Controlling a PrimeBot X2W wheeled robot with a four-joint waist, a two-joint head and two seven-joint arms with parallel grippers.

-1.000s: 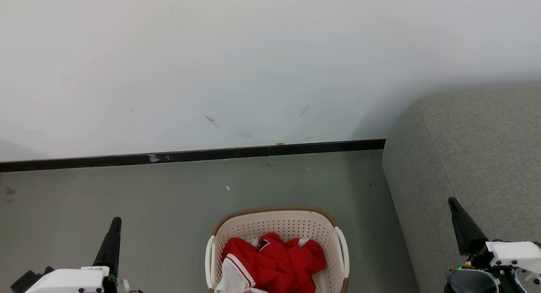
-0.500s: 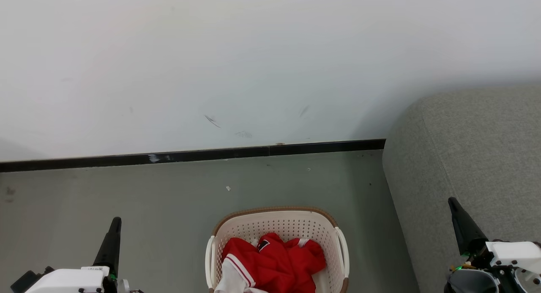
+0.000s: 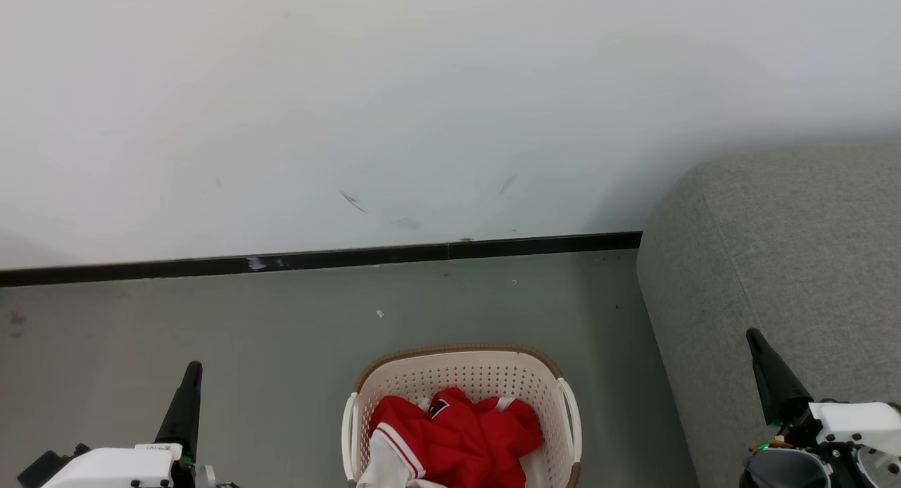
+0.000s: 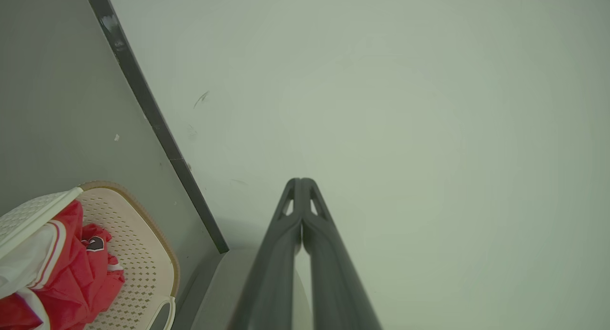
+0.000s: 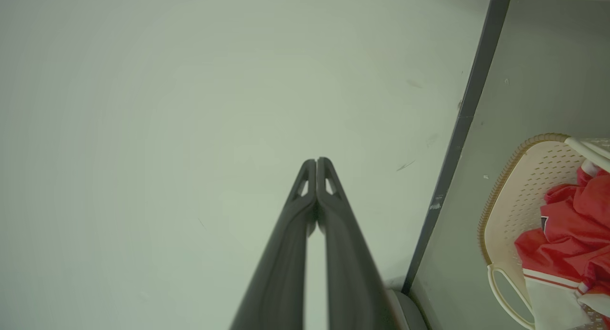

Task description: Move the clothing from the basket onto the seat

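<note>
**Left gripper** [image 3: 192,370]: located at the lower left of the head view, above the floor [image 3: 211,333] and well apart from the basket [image 3: 457,349]. Its two dark fingers are pressed together with the tips touching and nothing between them. In the left wrist view the fingers point toward the pale wall [image 3: 422,86].

**Right gripper** [image 3: 754,336]: located at the lower right of the head view, in front of the seat [image 3: 795,248]. Its fingers are likewise pressed together at the tips and carry nothing. Contact with the upholstery cannot be determined.

**Basket**: stands upright on the floor at the bottom centre of the head view, between the two grippers and near the rounded end of the seat. It has cream perforated walls, a brown woven-look rim and white side handles. Its near portion is cut off by the bottom edge of the view.

**Clothing** [image 3: 457,432]: lies crumpled inside the basket. The fabric is red with white trim, a striped white band on its left side and a small dark patch near the top.

**Seat**: grey-green upholstery with rounded edges, on the right of the head view, against the wall.

**Skirting strip** [image 3: 352,257]: black, runs along the junction of wall and floor and ends at the seat
</note>
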